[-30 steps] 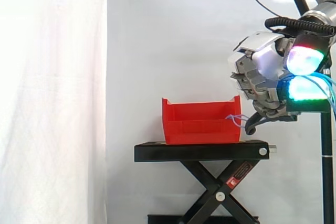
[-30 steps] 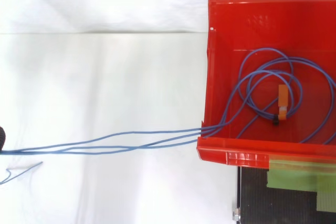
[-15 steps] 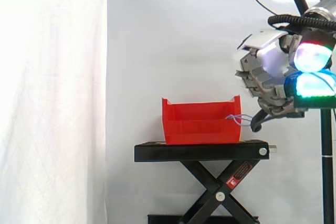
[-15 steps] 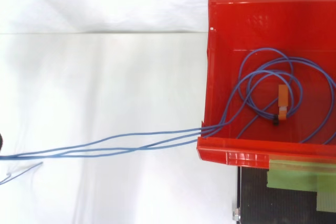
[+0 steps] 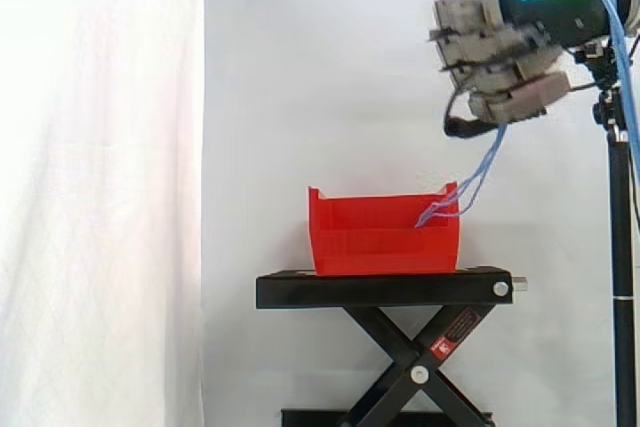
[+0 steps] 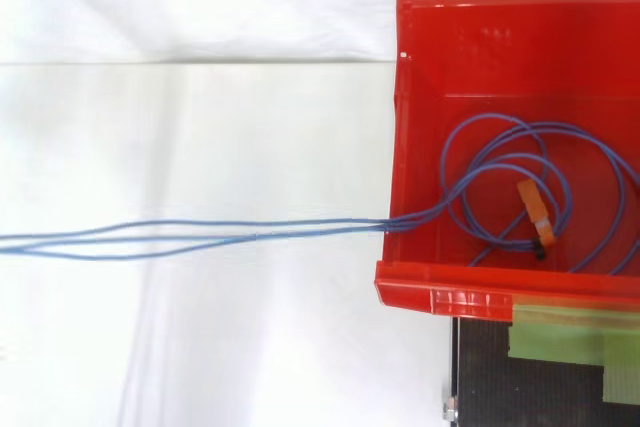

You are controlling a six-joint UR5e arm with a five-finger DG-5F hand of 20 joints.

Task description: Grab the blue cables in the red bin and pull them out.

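because your robot hand [image 5: 495, 52], fingers curled round the blue cables [image 6: 250, 235], hangs high and clear of the red bin [image 5: 370, 237], the strands stretch taut over its wall, while the coil and its orange tag [image 6: 535, 212] lie inside, not yet out.

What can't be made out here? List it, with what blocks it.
- Side view: the coil of thin blue cables inside the red plastic bin, behind its wall.
- Top view: the bin's right part and the coil's far loops, cut by the right edge.
- Top view: the cables' held end, past the left edge.
- Side view: how the cables sit in the robot hand, covered by the hand itself.
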